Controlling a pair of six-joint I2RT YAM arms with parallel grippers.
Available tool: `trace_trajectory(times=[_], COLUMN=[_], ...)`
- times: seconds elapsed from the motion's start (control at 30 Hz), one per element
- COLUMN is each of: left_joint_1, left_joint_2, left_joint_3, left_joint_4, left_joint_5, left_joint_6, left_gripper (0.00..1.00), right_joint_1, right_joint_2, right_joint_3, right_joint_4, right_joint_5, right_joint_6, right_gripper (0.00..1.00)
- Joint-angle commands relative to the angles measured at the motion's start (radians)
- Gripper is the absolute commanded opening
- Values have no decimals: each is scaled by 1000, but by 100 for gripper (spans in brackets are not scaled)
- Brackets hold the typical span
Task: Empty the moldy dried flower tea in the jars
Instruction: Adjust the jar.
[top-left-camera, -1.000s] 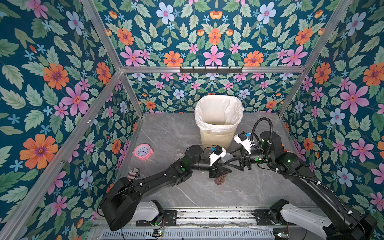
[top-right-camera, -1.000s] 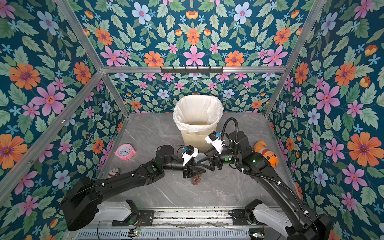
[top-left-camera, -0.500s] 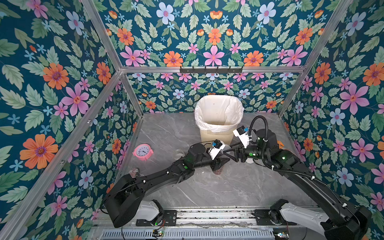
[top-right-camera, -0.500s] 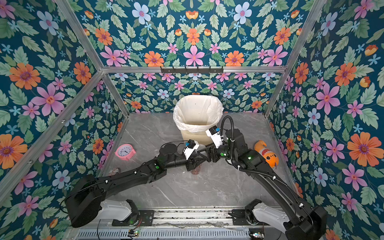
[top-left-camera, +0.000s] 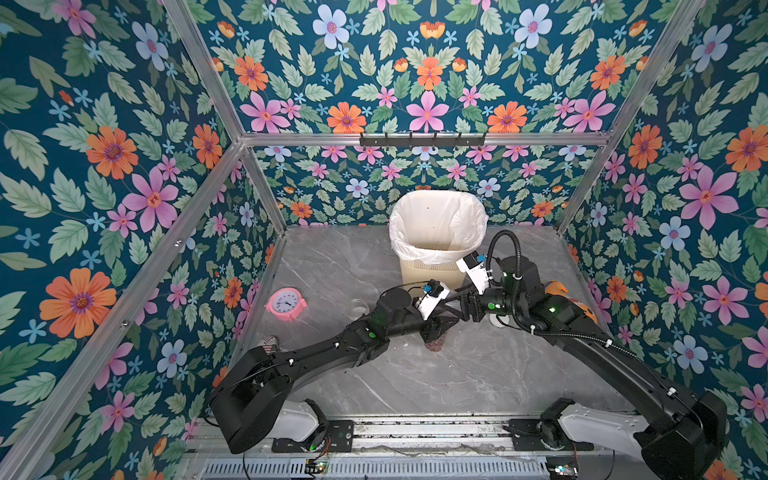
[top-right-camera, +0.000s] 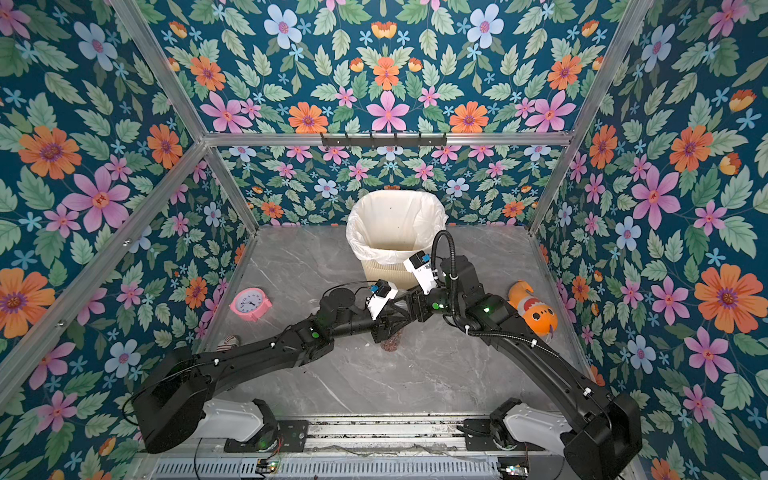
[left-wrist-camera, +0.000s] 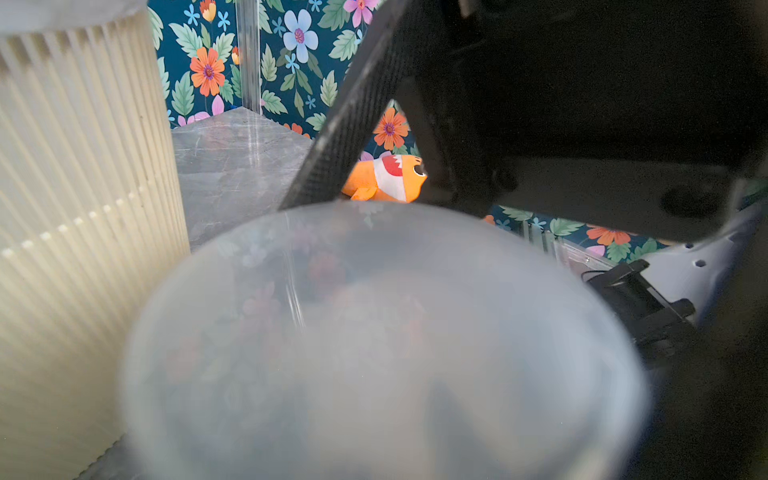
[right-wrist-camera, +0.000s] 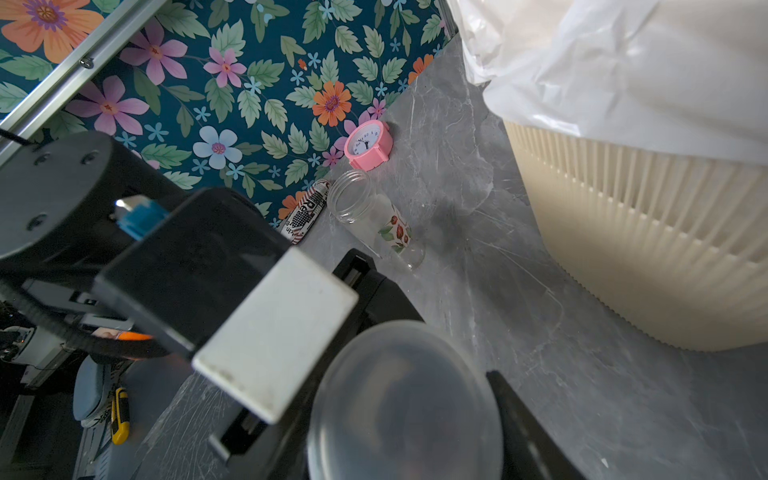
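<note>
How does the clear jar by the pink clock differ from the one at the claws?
The lone jar, by the pink clock, is open; the held jar wears a clear lid. The lone jar looks empty; the held jar shows reddish-brown tea. The lone jar rests untouched; the left claw grips the held jar. Both are small and clear.

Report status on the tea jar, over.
Left tool grips tea jar. Right tool on its clear lid. Lid still on, blocking pouring. Bin behind.

Only legible text: hour numerals on pink clock (right-wrist-camera: 368, 145) dial. Lettering on printed can (right-wrist-camera: 306, 211) too small to read.
</note>
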Motion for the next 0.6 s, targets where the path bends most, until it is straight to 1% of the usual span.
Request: trace_trajectory(times=[0.0, 0.03, 0.1, 0.13, 0.17, 0.23, 0.27, 0.43, 0.47, 0.57], left_joint_1=[-1, -1, 0, 1, 2, 2, 1, 5, 8, 42], left_joint_2=[-8, -11, -18, -24, -28, -39, -44, -95, -107, -134], left_joint_3=[-1, -2, -7, -13, -17, -35, -44, -104, -122, -188], left_joint_4=[70, 73, 85, 94, 102, 138, 153, 203, 221, 297], left_joint_5=[69, 69, 69, 66, 67, 74, 77, 129, 135, 162], left_joint_6=[18, 18, 15, 12, 9, 0, -4, 3, 2, -38], left_gripper=[44, 44, 45, 48, 52, 68, 74, 97, 99, 99], right_joint_1=[-1, -1, -2, -2, -3, -4, -6, -30, -35, -48], right_joint_2=[1, -1, -9, -14, -17, -23, -24, -40, -44, -58], right_joint_3=[0, -1, -4, -6, -9, -11, -11, -8, -6, 1], right_joint_4=[61, 60, 56, 57, 60, 65, 65, 70, 69, 62], right_joint_5=[-5, -3, 6, 11, 14, 19, 18, -2, -3, -13], right_joint_6=[31, 31, 32, 34, 35, 42, 48, 74, 77, 82], right_gripper=[45, 42, 41, 39, 39, 38, 37, 36, 36, 36])
